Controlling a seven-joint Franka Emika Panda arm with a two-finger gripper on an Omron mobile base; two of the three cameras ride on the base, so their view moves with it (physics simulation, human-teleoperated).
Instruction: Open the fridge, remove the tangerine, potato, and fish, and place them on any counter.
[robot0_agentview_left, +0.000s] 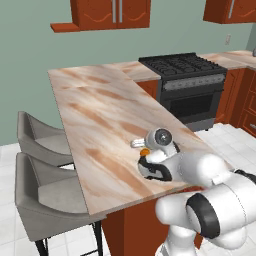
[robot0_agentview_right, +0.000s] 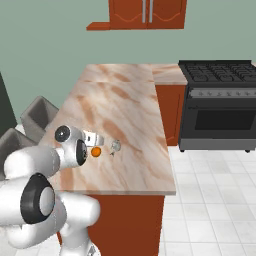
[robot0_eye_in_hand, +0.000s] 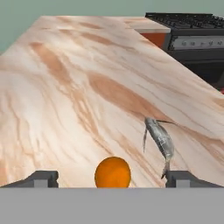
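Small round bright orange tangerine (robot0_eye_in_hand: 113, 172) sits on the beige-pink marbled stone counter (robot0_eye_in_hand: 78, 87), near its front end, between the two dark fingertips (robot0_eye_in_hand: 41, 178) of the robot's two-finger gripper (robot0_eye_in_hand: 112, 180). Fingers spread wide apart, clear gaps on both sides of the fruit (not clamped on it). In the right base view the tangerine (robot0_agentview_right: 95, 150) shows just beyond the gripper (robot0_agentview_right: 94, 140), resting on the counter (robot0_agentview_right: 130, 100); in the left base view more than half of it shows beside the white wrist.

Small slim silvery-grey fish (robot0_eye_in_hand: 159, 140) lies on the same slab just beside the tangerine, apart from it, thin tail end towards the right fingertip in the hand view. Right base view: fish (robot0_agentview_right: 115, 146) sits just right of the fruit.

Further out: black gas stove with oven (robot0_agentview_right: 220, 105) butts against the far counter run; red-brown wooden wall cabinets (robot0_agentview_left: 111, 13) hang above; two grey bar stools (robot0_agentview_left: 42, 195) stand along the counter's left side in the left base view.
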